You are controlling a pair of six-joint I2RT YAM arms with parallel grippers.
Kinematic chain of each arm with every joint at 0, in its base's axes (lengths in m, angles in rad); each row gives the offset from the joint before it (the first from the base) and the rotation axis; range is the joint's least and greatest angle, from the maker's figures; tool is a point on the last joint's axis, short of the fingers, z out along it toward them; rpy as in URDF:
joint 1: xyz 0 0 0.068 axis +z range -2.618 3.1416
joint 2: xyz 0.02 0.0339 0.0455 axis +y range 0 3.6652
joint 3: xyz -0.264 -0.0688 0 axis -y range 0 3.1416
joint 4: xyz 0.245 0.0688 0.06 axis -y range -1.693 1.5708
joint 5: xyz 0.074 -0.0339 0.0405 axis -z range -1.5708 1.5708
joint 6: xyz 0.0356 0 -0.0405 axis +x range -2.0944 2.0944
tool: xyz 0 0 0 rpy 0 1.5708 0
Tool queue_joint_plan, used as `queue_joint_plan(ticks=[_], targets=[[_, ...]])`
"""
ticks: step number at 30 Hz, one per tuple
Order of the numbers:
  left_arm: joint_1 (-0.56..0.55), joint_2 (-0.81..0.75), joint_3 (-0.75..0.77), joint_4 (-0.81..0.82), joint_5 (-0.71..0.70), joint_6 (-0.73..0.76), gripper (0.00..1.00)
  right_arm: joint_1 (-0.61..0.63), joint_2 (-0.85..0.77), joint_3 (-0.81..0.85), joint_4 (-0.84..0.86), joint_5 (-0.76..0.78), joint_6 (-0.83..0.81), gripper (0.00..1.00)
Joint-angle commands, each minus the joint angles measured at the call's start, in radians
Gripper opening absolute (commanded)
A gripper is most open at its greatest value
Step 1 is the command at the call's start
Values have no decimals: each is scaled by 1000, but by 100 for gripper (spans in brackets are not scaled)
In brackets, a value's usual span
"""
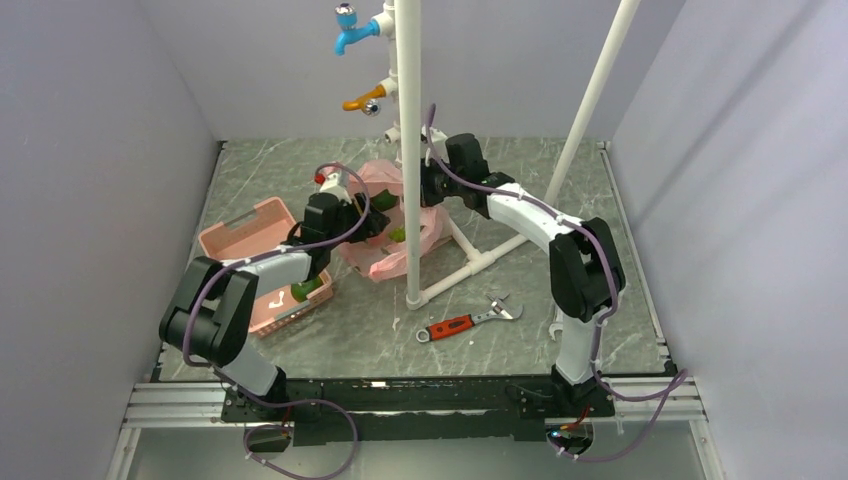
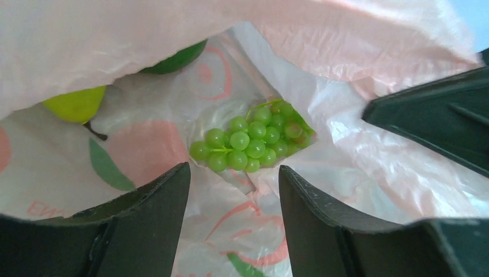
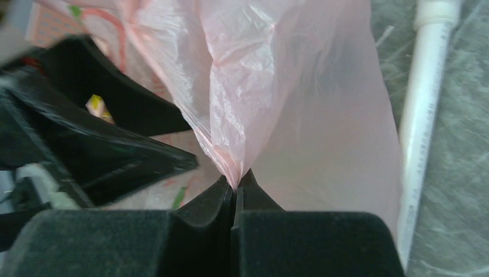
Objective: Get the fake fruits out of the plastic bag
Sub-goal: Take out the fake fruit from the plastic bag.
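Top view: bright, even, soft shadows on the worktop (image 1: 380, 340).
Left wrist: plastic bag (image 2: 357, 40) glows, overexposed.
Right wrist: foreground blurred.

The plastic bag (image 2: 369, 144) gapes wide in the middle of the left wrist view. The way from the left pincer (image 2: 233, 172) to the green grapes (image 2: 251, 138) is open. Bag skin hangs low across the top of that frame. A white pole (image 1: 410, 200) stands right by the bag in the middle of the top view.
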Motion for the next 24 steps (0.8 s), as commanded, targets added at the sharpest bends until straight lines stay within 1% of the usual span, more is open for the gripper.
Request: queue_joint_plan(ticks=[1,3,4,6,8,11,13,14,16,17,19,20,22,24], targets=[[-51,31,23,141,-139,29,61,26,-91,1,126,-193,148,0],[-67,36,-3,199,-191,41,60,26,-99,-12,147,-216,214,0],[-74,35,-7,202,-224,53,59,26,-101,-13,148,-232,238,0],[-83,33,-10,195,-287,76,60,27,-109,-28,168,-267,287,0],[-86,28,-18,199,-338,99,63,27,-122,-55,203,-295,328,0],[-85,4,-10,144,-379,139,65,33,-152,-91,194,-298,335,0],[-84,-11,5,88,-381,160,75,34,-195,-139,206,-286,323,0],[-84,-5,29,36,-380,170,78,32,-209,-164,219,-278,325,0],[-83,10,92,-118,-413,173,78,29,-222,-191,242,-279,336,0],[-83,11,95,-143,-423,174,76,29,-221,-194,248,-284,342,0],[-83,-3,55,-87,-394,189,76,31,-217,-195,252,-292,345,0],[-83,-2,45,-61,-373,207,79,29,-214,-196,253,-293,346,0],[-83,25,74,-83,-344,207,83,29,-205,-194,254,-303,344,0],[-84,59,93,-44,-307,217,84,30,-197,-190,255,-313,347,0]])
